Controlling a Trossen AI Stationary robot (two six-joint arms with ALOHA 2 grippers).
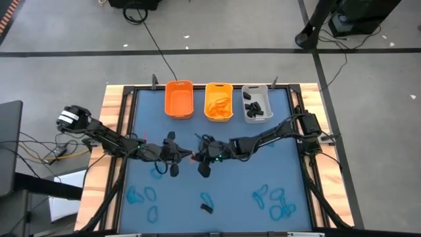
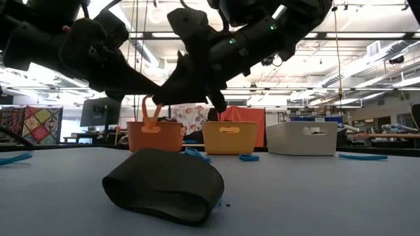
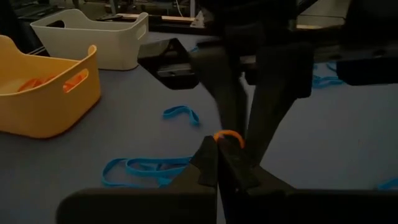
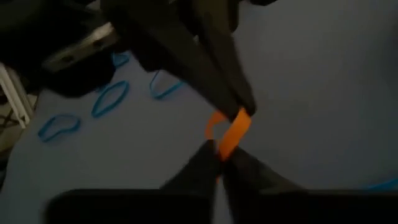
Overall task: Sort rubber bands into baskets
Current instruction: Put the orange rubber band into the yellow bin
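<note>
So both grippers, left (image 3: pixel 217 165) and right (image 4: pixel 219 158), pinch one orange rubber band (image 4: pixel 229 134) mid-frame; looks like a handoff, the left should let go next.

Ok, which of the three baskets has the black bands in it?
The grey-white basket, at the right end of the row in the high view. It holds chunky black bands; the yellow-orange basket in the middle holds orange loops, and the orange basket looks empty.

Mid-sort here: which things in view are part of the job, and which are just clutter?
Job: orange band pinched by both the left gripper and right gripper; blue bands; black band; orange basket, yellow basket, white basket.

Clutter: floor cables, paper.
</note>
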